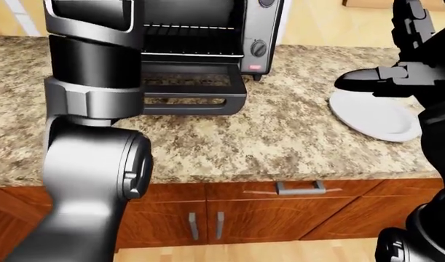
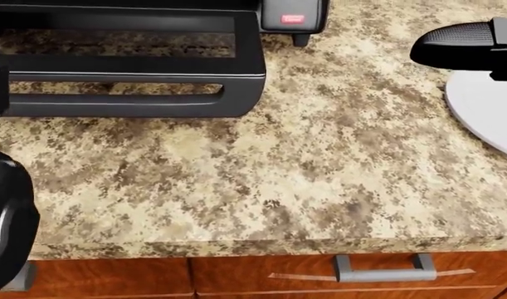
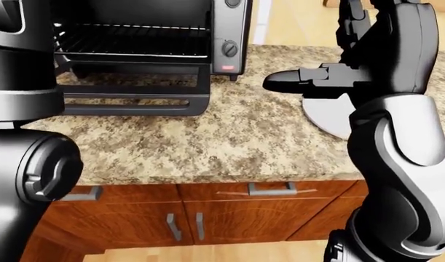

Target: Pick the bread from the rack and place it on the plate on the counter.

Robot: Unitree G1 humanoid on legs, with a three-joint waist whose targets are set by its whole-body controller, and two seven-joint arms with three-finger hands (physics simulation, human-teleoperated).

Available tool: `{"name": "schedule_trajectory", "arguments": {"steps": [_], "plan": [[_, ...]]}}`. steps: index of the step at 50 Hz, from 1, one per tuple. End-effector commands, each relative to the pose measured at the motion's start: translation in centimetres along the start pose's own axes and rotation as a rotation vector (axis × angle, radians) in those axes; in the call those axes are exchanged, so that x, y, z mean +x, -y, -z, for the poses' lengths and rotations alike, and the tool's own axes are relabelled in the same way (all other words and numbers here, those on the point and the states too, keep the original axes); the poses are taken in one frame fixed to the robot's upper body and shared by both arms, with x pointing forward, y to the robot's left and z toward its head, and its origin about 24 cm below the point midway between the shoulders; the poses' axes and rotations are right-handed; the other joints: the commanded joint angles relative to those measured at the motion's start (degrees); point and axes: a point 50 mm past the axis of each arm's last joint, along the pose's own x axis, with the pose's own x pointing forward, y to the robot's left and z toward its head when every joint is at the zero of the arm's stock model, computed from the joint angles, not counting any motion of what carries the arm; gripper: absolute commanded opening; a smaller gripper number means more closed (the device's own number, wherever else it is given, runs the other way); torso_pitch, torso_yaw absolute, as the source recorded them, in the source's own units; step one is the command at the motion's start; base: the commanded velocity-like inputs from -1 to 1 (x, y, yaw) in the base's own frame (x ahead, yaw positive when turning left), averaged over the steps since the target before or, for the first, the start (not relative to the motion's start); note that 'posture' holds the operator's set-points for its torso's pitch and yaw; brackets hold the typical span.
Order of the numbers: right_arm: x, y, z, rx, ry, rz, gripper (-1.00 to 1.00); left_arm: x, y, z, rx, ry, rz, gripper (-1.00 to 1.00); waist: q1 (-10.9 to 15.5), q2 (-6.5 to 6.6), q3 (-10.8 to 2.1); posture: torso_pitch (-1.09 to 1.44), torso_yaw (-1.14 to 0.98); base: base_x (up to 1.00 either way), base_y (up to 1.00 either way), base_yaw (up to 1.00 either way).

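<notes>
This is a home kitchen. A speckled tan-and-brown granite countertop tops reddish-brown wooden cabinets with grey metal bar handles. On it stands a black toaster oven (door folded down, wire rack showing), with a round white plate well to its right. Pale wood flooring lies below.

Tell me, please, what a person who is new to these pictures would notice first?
First comes the robot's thick dark left arm, filling the left of the left-eye view. Behind it, an open black toaster oven stands on the speckled granite counter, its door folded down; no bread shows on its rack. At the right, the right hand hovers over the edge of a bare white plate.
</notes>
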Motion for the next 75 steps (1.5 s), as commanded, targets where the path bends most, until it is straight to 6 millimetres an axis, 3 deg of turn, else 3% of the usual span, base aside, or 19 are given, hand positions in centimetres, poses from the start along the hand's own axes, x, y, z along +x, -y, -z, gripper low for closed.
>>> {"name": "schedule_trajectory", "arguments": {"steps": [1,16,24,42,75], "plan": [[-0.2,0.3,-1.1,0.000,0.069,0.016,1.00,-0.2,-0.5,-2.5,0.024,0.100,-0.024,-1.00,-0.1,-0.14,-1.60,0.00,-0.04,0.00,0.00,0.00],[-1.0,1.8,-1.5,-0.020,0.065,0.071,1.00,1.5,-0.3,-4.1,0.031,0.150,-0.018,-1.00,-2.0,-0.76,-1.49,0.00,-0.12,0.00,0.00,0.00],[-1.2,2.5,-2.7,-0.027,0.079,0.087,1.00,2.2,0.9,-4.4,0.010,0.169,0.015,-1.00,-3.2,-1.14,-1.52,0.00,-0.16,0.00,0.00,0.00],[-1.6,2.8,-2.9,-0.033,0.078,0.094,1.00,1.9,2.1,-5.1,-0.013,0.193,0.065,-1.00,-7.5,-1.49,-1.62,0.00,-0.25,0.00,0.00,0.00],[-1.4,3.0,-3.1,-0.036,0.081,0.104,1.00,2.0,3.5,-5.6,-0.017,0.208,0.108,-1.00,-21.0,-2.56,-3.17,0.00,-0.41,0.00,0.00,0.00]]}}
